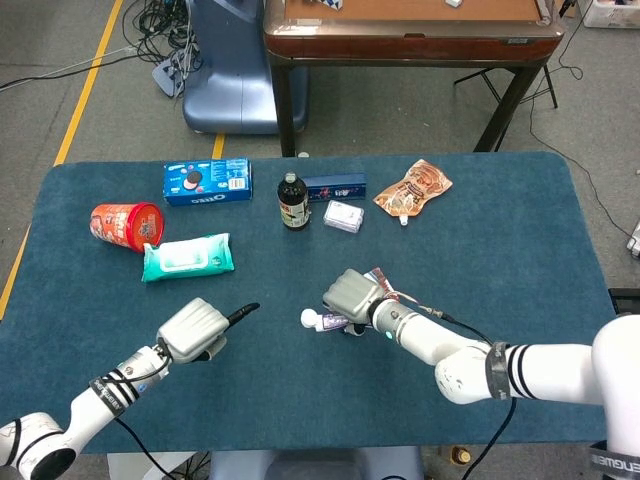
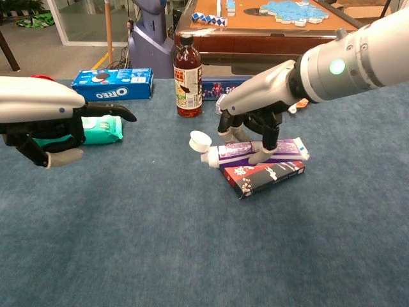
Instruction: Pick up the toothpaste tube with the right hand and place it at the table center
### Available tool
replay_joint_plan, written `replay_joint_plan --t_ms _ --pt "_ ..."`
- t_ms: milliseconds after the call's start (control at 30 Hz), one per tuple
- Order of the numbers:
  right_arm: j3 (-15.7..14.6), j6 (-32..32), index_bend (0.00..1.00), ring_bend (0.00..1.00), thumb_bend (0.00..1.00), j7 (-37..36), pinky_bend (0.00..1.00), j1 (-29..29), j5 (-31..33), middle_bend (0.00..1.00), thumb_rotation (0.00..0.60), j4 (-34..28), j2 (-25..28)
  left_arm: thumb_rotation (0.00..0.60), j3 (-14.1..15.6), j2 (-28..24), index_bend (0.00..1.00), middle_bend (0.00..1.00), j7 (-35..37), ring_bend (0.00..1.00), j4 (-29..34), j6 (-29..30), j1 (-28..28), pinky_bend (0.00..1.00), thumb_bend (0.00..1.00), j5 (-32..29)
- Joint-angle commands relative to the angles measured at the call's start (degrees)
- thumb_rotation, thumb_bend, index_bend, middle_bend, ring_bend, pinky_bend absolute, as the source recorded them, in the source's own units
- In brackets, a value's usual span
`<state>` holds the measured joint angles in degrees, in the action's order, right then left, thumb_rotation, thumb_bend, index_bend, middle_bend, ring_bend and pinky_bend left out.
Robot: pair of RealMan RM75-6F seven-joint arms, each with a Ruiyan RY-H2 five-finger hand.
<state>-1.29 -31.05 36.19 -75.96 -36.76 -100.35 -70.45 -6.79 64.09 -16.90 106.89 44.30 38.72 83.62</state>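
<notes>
Right hand (image 2: 250, 131) held the toothpaste tube (image 2: 255, 152) lifted, cap open, over the dark flat box (image 2: 268, 176) near mid-table. Left hand (image 1: 193, 330) hung over the near-left table, most fingers curled, one pointing out, holding nothing. Behind: green wipes pack (image 1: 187, 256), red cup (image 1: 126, 224) on its side, blue cookie box (image 1: 207, 181), brown bottle (image 2: 187, 77), small clear packet (image 1: 344, 216), orange pouch (image 1: 413, 188). Blue cloth table (image 1: 520, 220); grey floor, wooden table (image 1: 410, 30) beyond.
</notes>
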Motion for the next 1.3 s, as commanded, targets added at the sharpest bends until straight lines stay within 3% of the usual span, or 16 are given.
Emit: replay_joint_plan --t_ms 33,767,1300 --pt "-0.95 -0.45 0.78 0.63 0.95 -0.18 0.50 -1.82 1.41 0.72 0.600 1.51 -1.63 0.600 0.15 0.81 0.01 0.84 -0.65 0.85 0.57 -0.83 1.21 0.81 0.49 -0.58" --pt "-3.37 -3.02 0.80 0.64 0.96 -3.79 0.50 -6.30 1.78 0.73 0.600 2.96 -5.45 0.600 1.63 5.52 0.01 0.84 -1.48 0.85 -0.93 -1.78 6.15 0.81 0.49 -3.57" --pt "-2.27 -5.37 0.83 0.66 0.99 -7.53 0.51 -4.64 -1.75 0.75 0.600 3.28 -5.46 0.600 3.99 5.65 0.01 0.84 -0.44 0.85 -2.15 0.10 5.79 0.81 0.49 -4.37"
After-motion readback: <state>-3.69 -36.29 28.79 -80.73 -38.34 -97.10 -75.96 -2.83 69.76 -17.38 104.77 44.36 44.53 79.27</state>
